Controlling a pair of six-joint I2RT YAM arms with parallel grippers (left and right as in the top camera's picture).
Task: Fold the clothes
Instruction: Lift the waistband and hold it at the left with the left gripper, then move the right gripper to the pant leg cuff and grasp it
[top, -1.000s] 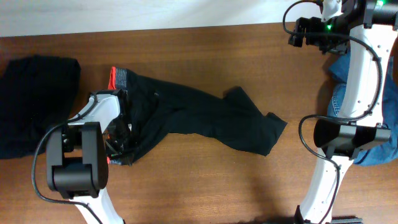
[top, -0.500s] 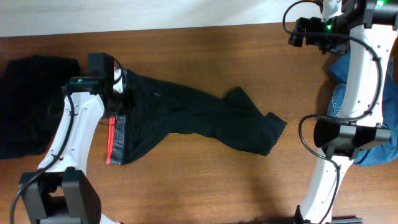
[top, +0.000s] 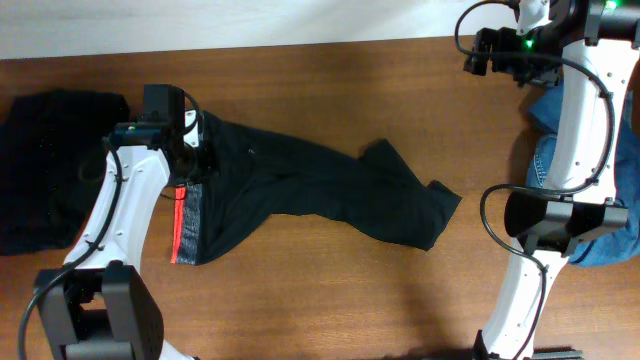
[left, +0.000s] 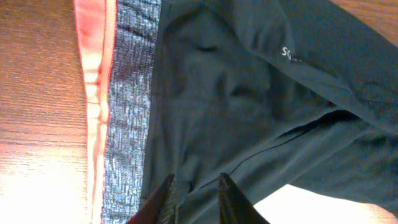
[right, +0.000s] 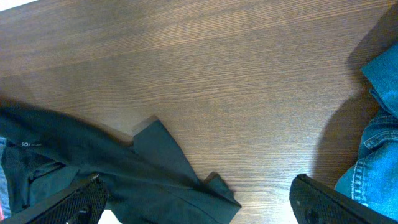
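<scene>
Over the waistband (left: 127, 93) of the trousers (top: 320, 190), my left gripper (left: 196, 196) points down, jaws slightly parted, gripping nothing; my right gripper (right: 196, 185) hangs well apart, jaws wide

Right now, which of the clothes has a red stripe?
The middle trousers: a red stripe edges their grey waistband. The dark pile on the left and the denim on the right show none.

The black trousers (top: 300, 185), thin and rumpled, lie unfolded across the middle of the overhead frame, their grey waistband (top: 192, 225) with its red edge at centre left and the legs, apparently overlapping, trailing to the lower right.
</scene>
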